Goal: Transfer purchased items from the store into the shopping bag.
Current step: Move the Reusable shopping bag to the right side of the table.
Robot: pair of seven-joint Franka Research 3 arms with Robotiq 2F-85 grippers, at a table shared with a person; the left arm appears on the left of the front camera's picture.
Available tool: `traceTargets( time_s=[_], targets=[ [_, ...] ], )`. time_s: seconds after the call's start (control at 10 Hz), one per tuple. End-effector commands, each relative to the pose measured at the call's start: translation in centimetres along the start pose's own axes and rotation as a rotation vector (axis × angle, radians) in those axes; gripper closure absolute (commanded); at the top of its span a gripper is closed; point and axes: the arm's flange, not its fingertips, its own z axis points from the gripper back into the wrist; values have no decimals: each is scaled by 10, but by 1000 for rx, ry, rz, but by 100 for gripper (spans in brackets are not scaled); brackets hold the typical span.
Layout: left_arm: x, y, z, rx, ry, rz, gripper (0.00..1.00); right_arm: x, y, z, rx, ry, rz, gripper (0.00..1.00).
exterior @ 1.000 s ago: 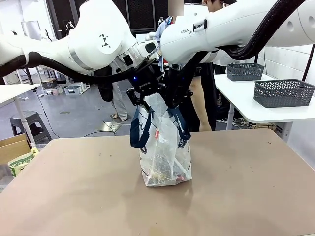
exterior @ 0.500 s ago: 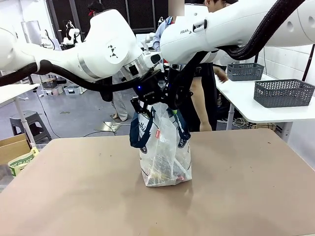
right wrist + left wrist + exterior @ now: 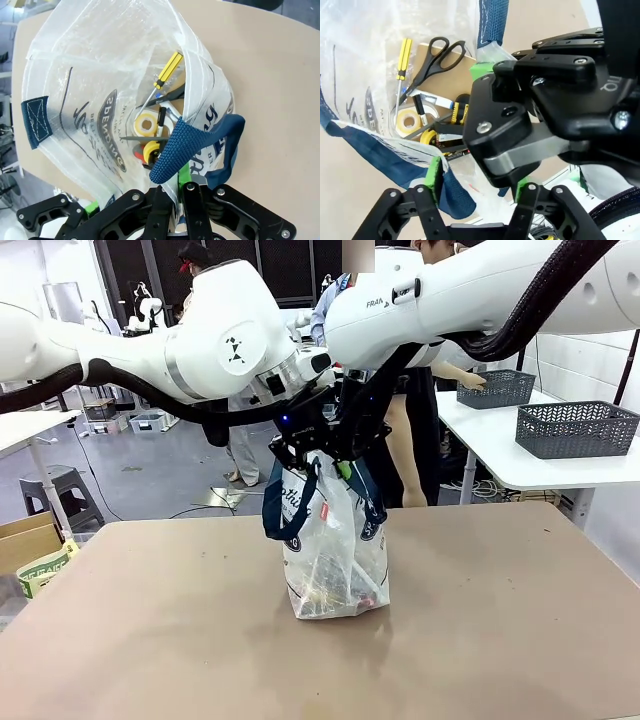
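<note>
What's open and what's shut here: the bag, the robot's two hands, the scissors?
shopping bag: upright on the table, mouth held open.
right gripper: shut on the bag's top edge.
left gripper: open, the bag's rim between its jaws.
scissors: closed, lying inside the bag.

- left arm (image 3: 150,350): comes in from the left of the shopping bag (image 3: 335,550), wrist tipped down over its mouth.
- left claw (image 3: 479,182): jaws apart, astride the bag's rim.
- right arm (image 3: 480,295): reaches in from the bag's right, above it.
- right claw (image 3: 172,192): jaws pressed together on the bag's rim, just beside the left claw.
</note>
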Motion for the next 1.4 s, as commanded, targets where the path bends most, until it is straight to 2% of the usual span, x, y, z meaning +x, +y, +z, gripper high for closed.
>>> traceTargets(
  time_s=[0.0,0.1,0.5,1.0,1.1,1.2,1.3],
  targets=[
    [-1,2,1,-18,-23,28,97,-1,-1,0,45,4,17,100],
    [-1,4,1,-32,-23,36,100,-1,-1,0,49,4,19,100],
    [-4,7,6,-39,-36,38,100,-7,-16,3,170,-12,25,100],
    [-6,6,9,-20,-28,1,100,-13,-30,2,209,-23,17,100],
    [2,2,3,-29,-19,27,100,-14,-33,2,233,-31,28,100],
    [2,2,3,-29,-19,27,100,-15,-35,2,277,-41,48,89],
    [2,2,3,-29,-19,27,100,-16,-38,5,293,-50,52,70]
  ],
)
